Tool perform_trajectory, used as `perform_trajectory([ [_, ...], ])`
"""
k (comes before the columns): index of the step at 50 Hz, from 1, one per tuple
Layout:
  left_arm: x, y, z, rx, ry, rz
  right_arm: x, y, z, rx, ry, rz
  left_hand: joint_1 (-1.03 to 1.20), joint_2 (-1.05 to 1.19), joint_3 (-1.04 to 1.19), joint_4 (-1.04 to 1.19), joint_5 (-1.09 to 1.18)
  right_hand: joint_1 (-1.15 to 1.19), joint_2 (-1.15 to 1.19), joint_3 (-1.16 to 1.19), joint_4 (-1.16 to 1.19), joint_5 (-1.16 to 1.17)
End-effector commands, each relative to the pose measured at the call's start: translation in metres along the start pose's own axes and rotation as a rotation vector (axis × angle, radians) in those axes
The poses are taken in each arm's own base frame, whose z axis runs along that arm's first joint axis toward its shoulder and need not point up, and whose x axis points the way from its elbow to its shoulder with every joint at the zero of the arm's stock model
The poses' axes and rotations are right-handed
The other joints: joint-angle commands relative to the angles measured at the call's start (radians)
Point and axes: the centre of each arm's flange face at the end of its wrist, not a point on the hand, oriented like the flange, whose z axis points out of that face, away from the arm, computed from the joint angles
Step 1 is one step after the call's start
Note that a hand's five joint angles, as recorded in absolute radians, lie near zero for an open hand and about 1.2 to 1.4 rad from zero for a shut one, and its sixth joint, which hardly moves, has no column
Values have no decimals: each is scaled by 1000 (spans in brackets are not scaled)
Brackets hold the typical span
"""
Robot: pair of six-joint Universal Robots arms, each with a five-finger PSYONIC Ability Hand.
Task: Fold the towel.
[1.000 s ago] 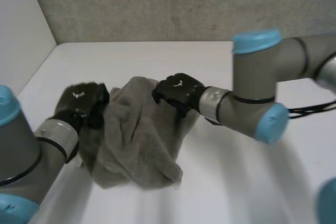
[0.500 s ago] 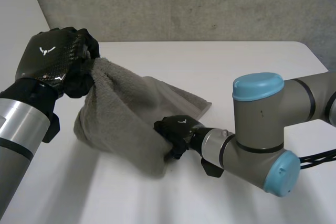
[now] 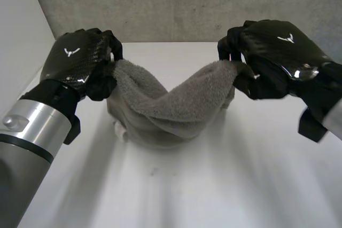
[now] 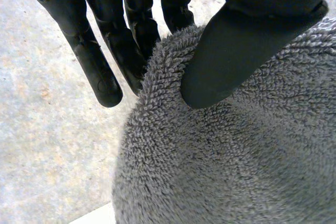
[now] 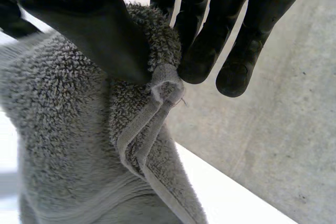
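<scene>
Black fingers and thumb of the left hand point(image 3: 80, 62) pinch one end of the grey terry towel point(image 3: 171, 113). The right hand point(image 3: 275, 52) pinches the opposite end in the same way, its thumb clamping a bunched, hemmed corner against the fingers. Both hands are raised, well apart, above the white table point(image 3: 224, 185). The towel hangs between them in a slack sag, and its crumpled lower middle appears to touch the table. The cloth looks soft, light and wholly limp, so it should drape rather than hold any shape. Its looped pile should resist slipping. The firmer hemmed corners seem the best places to take hold of it, since a grip mid-cloth would only gather folds.
</scene>
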Motion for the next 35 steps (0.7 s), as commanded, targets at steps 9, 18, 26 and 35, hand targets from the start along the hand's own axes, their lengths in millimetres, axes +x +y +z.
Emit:
perform_trajectory([
  [9,-17,34,8,-110,-46,-4,-101,69,2,-378,-523,180,220,180,182,179,208,37,41,28,24,32],
  [18,-60,61,15,-197,-148,-2,-79,96,47,-490,-346,14,220,180,182,179,208,-1151,-1147,-1160,-1164,-1156],
  [26,-59,69,9,-229,-118,-9,-12,87,115,-296,63,-124,220,180,182,179,208,-1151,-1147,-1160,-1164,-1156],
  [35,-60,71,5,-237,-124,-9,-15,145,173,-355,-53,-98,220,180,182,179,208,-1135,-1131,-1144,-1148,-1140],
])
